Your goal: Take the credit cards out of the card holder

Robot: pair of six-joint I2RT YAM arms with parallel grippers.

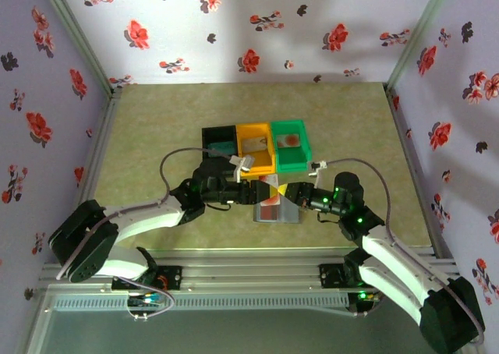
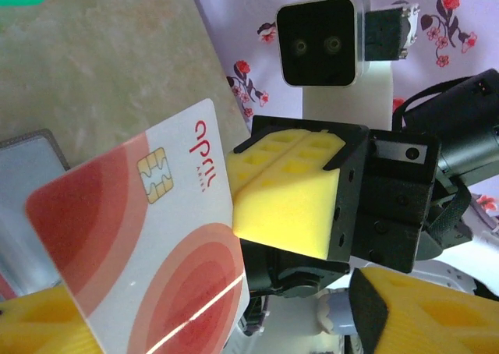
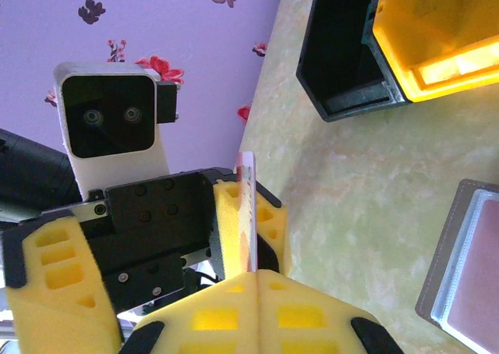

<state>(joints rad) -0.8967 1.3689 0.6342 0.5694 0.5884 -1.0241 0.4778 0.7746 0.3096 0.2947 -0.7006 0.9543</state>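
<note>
Above open table point(image 1: 156, 112), right gripper point(image 3: 256, 285) pinches credit card point(image 2: 140, 237) by edge; left gripper point(image 2: 234, 315) spread.

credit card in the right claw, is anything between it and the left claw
Nothing visible does. The credit card stands between the open fingers of the left claw, one edge pinched in the shut right claw.

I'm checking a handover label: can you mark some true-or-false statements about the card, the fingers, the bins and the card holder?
1. The right fingers are closed on the edge of the credit card. True.
2. The left fingers are clamped shut. False: they stand well apart.
3. The black bin, orange bin and green bin sit in one row. True.
4. The card holder lies inside the green bin. False: it lies on the table.
</note>
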